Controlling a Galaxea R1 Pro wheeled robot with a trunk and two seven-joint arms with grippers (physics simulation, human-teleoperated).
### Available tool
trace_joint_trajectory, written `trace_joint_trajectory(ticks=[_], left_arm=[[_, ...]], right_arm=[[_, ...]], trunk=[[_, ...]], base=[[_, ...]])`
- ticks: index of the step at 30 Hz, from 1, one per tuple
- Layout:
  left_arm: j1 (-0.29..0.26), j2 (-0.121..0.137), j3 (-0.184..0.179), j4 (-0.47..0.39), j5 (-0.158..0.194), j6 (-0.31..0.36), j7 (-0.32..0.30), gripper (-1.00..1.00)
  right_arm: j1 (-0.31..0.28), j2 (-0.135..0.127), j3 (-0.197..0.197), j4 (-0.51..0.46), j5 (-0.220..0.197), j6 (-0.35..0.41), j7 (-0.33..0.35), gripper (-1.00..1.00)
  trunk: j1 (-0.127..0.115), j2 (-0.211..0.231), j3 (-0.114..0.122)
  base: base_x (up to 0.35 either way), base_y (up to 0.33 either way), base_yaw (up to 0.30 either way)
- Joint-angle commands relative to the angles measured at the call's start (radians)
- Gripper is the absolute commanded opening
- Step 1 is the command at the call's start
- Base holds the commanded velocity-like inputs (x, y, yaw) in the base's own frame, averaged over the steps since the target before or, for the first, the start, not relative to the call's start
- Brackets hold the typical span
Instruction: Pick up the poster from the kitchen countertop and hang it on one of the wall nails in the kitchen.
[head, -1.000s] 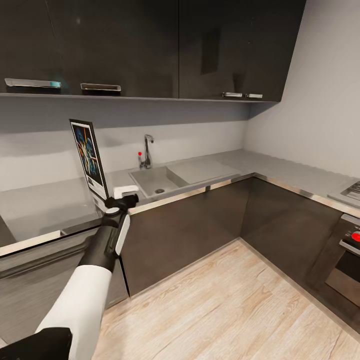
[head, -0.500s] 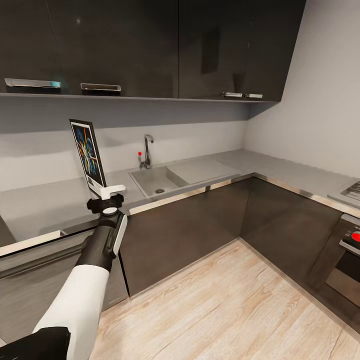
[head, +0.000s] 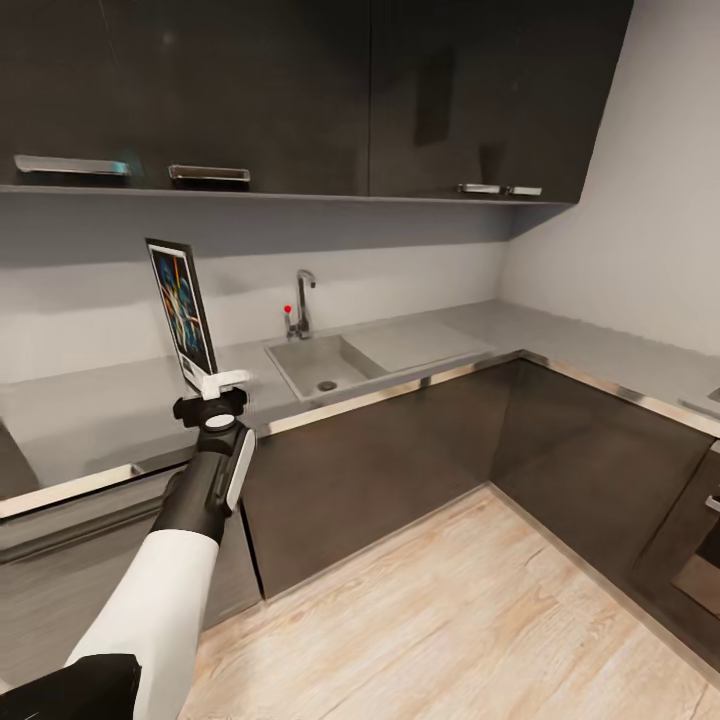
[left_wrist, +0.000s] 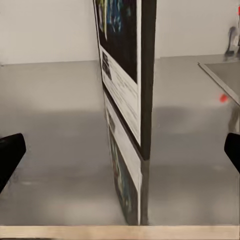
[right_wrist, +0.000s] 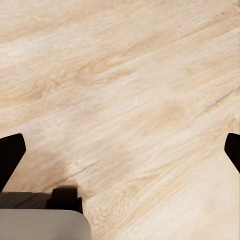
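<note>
The poster (head: 183, 310) stands upright on the kitchen countertop (head: 90, 415), left of the sink, and I see it almost edge-on. My left gripper (head: 215, 383) hovers at the counter's front edge, just before the poster's lower corner. In the left wrist view the left gripper (left_wrist: 121, 151) is open wide, its dark fingertips (left_wrist: 10, 152) far apart. The poster (left_wrist: 122, 75) stands straight ahead between them, untouched and mirrored in the countertop (left_wrist: 50, 125). My right gripper (right_wrist: 122, 151) is open and holds nothing, pointing down at the wooden floor (right_wrist: 130, 90).
A square sink (head: 320, 365) with a chrome tap (head: 303, 300) lies right of the poster. Dark wall cabinets (head: 300, 100) hang above the counter, and dark base cabinets (head: 380, 470) stand below. The worktop turns a corner along the right wall. Wood floor (head: 450, 620) spreads in front.
My left gripper shifted left along the counter edge to the poster's base, and its wrist turned. The whole view then slid slightly, so the camera moved. The poster stayed put.
</note>
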Motion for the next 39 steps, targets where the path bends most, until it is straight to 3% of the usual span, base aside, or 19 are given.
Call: trace_joint_trajectory(ticks=[1, 9, 15, 19, 20, 23, 27, 39], left_arm=[[-0.001, -0.001, 0.002, -0.001, -0.011, 0.009, -0.002, 1.0], [-0.001, -0.001, -0.004, 0.003, -0.011, 0.009, -0.006, 1.0], [-0.004, -0.016, -0.012, 0.01, -0.011, 0.017, -0.088, 1.0], [-0.062, -0.023, -0.013, 0.113, -0.012, 0.013, -0.11, 1.0], [-0.113, -0.025, -0.014, 0.203, -0.011, 0.01, -0.114, 1.0], [-0.133, -0.024, -0.013, 0.238, -0.011, -0.011, -0.115, 1.0], [-0.139, -0.024, -0.011, 0.248, -0.012, -0.055, -0.111, 1.0], [-0.14, -0.021, -0.011, 0.248, -0.014, -0.062, -0.106, 1.0]], right_arm=[[0.0, 0.0, 0.001, 0.001, 0.01, 0.0, -0.006, 1.0], [0.0, 0.0, 0.001, 0.002, 0.01, 0.0, -0.006, 1.0], [0.0, 0.0, 0.001, 0.003, 0.01, 0.0, -0.006, 1.0], [0.0, 0.0, 0.001, 0.003, 0.011, 0.0, -0.005, 1.0], [0.0, 0.0, 0.001, 0.003, 0.011, 0.0, -0.005, 1.0], [0.0, 0.0, 0.001, 0.003, 0.011, 0.0, -0.004, 1.0], [0.0, 0.0, 0.001, 0.003, 0.01, 0.0, -0.004, 1.0], [0.0, 0.001, 0.001, 0.003, 0.01, 0.0, -0.004, 1.0]], trunk=[[0.0, -0.001, -0.001], [0.0, -0.001, -0.001], [0.0, -0.001, -0.001], [0.0, -0.001, -0.001], [0.0, -0.001, -0.001], [0.0, -0.001, -0.001], [0.0, -0.001, -0.001], [0.0, -0.001, -0.001]], base=[[0.023, 0.0, 0.255], [0.005, 0.0, 0.143], [0.0, 0.0, 0.012], [0.0, 0.0, 0.002], [0.0, 0.0, 0.0], [0.0, 0.0, 0.0], [0.003, 0.0, 0.0], [0.166, 0.0, 0.011]])
